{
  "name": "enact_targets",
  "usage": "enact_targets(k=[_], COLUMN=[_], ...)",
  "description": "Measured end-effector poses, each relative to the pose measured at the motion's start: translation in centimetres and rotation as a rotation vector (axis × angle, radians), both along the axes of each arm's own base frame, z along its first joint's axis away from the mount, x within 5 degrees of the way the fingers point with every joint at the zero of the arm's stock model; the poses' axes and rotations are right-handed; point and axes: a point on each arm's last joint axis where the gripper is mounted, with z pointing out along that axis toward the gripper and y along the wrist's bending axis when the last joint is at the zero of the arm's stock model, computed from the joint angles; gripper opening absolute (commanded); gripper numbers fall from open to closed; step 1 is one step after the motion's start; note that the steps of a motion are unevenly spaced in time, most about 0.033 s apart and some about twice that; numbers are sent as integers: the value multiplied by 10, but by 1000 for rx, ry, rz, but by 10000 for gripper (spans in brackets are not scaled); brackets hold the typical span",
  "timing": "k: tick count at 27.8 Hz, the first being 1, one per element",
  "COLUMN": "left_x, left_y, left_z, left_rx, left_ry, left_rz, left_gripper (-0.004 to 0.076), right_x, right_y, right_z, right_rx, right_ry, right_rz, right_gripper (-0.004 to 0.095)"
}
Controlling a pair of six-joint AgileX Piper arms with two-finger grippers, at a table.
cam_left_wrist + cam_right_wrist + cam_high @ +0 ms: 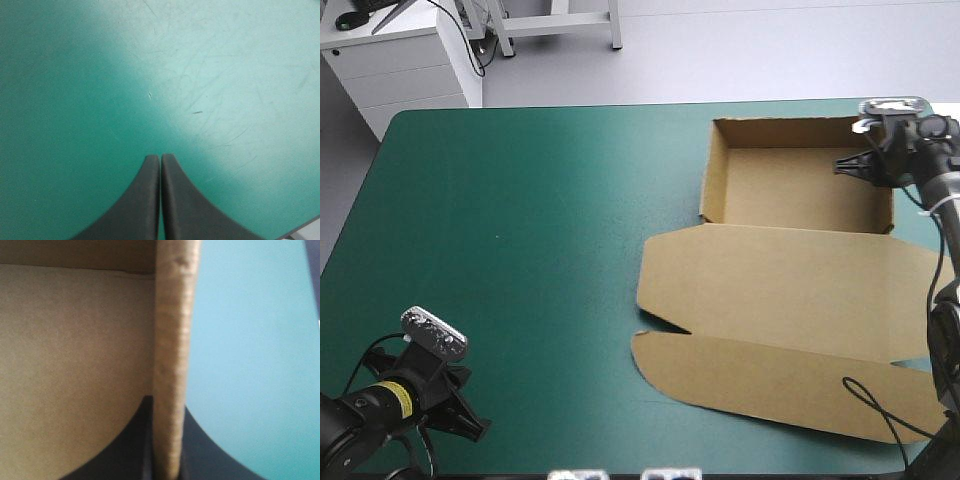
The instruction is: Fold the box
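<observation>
Here, the brown box [790, 280] sits toward the far right of the teal-green desk [520, 230] as an open tray with its walls raised and its lid lying flat toward the near edge; little folding seems left. The right end effector [166, 405] pinches the tray's right wall. The left end effector [160, 159], fingers together and empty, hovers over bare desk, well apart.

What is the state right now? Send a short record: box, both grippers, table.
box: open tray, walls raised, at the table's far right
lid: flat on the table, reaching toward the near edge
right gripper: shut on the box, pinching its right wall
left gripper: shut, holding nothing, over bare cover near the near-left corner, far from the box
table: teal-green cover
</observation>
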Motion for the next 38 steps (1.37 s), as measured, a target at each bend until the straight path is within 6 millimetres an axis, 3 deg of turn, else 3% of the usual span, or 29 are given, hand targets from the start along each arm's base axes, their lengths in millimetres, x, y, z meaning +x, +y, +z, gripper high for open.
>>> enact_targets(k=[1,3,7,11,15,18,23,25,30,35,38], left_x=[0,0,0,0,0,0,0,0,0,-1,0], left_y=[0,0,0,0,0,0,0,0,0,0,0], left_z=[0,0,0,0,0,0,0,0,0,0,0], left_rx=[0,0,0,-1,-1,-2,-1,1,2,2,1], left_ry=[0,0,0,0,0,1,2,5,7,7,4], left_rz=[0,0,0,0,0,0,0,0,1,1,1], left_gripper=[-8,-8,-8,-8,-8,-8,-8,-8,-8,-8,-8], right_x=[-3,-10,-20,-26,-28,-28,-29,-29,-30,-40,-48], right_y=[-31,-67,-108,-127,-134,-134,-135,-135,-136,-127,-118], right_z=[-6,-19,-37,-48,-53,-53,-53,-53,-37,13,33], right_rx=[3,24,68,99,110,108,85,81,70,80,118], right_ry=[17,72,134,165,180,183,195,196,162,40,-6], right_rz=[-80,-177,-291,-357,-378,-375,-349,-346,-361,-366,-346], right_gripper=[-19,-19,-19,-16,50,236,799,946,939,908,800])
